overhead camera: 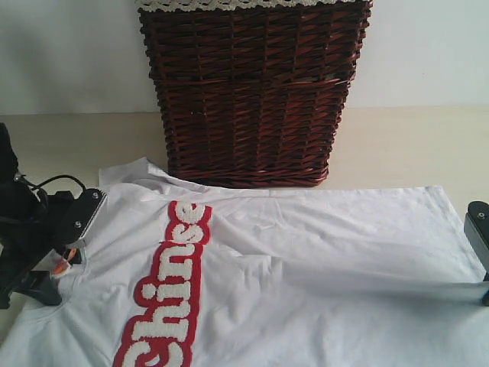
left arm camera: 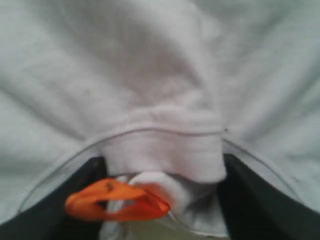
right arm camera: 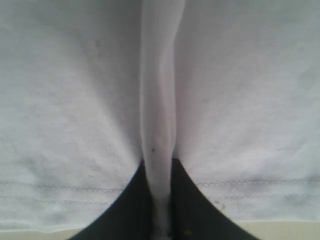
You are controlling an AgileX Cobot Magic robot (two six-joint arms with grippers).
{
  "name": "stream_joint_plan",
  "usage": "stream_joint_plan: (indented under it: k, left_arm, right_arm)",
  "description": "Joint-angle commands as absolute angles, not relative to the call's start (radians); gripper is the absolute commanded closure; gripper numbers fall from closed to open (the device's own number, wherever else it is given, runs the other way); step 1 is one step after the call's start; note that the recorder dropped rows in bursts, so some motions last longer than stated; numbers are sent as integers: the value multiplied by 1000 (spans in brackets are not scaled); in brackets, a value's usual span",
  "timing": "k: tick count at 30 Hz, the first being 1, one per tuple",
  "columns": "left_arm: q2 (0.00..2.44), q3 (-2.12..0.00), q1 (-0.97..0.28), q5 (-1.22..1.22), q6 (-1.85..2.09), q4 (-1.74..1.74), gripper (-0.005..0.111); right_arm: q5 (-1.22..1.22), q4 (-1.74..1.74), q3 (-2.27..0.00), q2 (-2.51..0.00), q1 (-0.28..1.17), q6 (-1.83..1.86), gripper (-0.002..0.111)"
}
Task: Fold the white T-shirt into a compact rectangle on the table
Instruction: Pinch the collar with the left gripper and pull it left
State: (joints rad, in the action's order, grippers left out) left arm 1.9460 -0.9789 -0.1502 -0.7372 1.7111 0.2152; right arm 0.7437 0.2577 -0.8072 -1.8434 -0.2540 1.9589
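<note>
Left claw [left arm camera: 161, 167] first: its two dark fingers [left arm camera: 85, 172] stand partly apart on either side of the shirt's neckband. The bunched-up collar fills the gap between them, with the orange tag [left arm camera: 115, 202] poking out right there. Both fingers look like they touch the cloth, but honestly I can't tell whether it's a real pinch or just sitting around it. Right claw [right arm camera: 159, 167] is the easy one: squeezed tight on a thin ridge of fabric at the hem, with the stitched hem line [right arm camera: 260, 182] running off to both sides of it. As for the white T-shirt [overhead camera: 321, 252], it's lying spread out on the table [overhead camera: 412, 145], chest up. The neck end is over by the left claw and the bottom hem by the right one, so the red-outlined lettering [overhead camera: 172, 290] runs sideways in the exterior view. Not folded yet, only a few soft wrinkles across the middle. Behind it stands a dark wicker basket [overhead camera: 252, 92] with a lace trim [overhead camera: 244, 4] at its top, its foot just beside the shirt's far edge.
</note>
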Motion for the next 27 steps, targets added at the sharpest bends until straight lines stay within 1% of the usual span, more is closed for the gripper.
stream_joint_plan:
  k: [1, 4, 6, 15, 27]
  left_arm:
    - [2001, -880, -154, -693, 1706, 187, 77]
    - [2001, -848, -154, -669, 1685, 187, 97]
    - [2001, -842, -154, -655, 1675, 191, 107]
    - [2001, -842, -154, -592, 1640, 271, 107]
    - [2001, -842, -154, -573, 1630, 407, 107]
  right_arm:
    - [689, 184, -786, -1889, -259, 1957, 108]
    - [689, 186, -786, -1889, -259, 1957, 108]
    - [689, 186, -786, -1889, -259, 1957, 108]
    - [689, 186, -786, -1889, -259, 1957, 108]
    - [689, 184, -786, -1889, -259, 1957, 108]
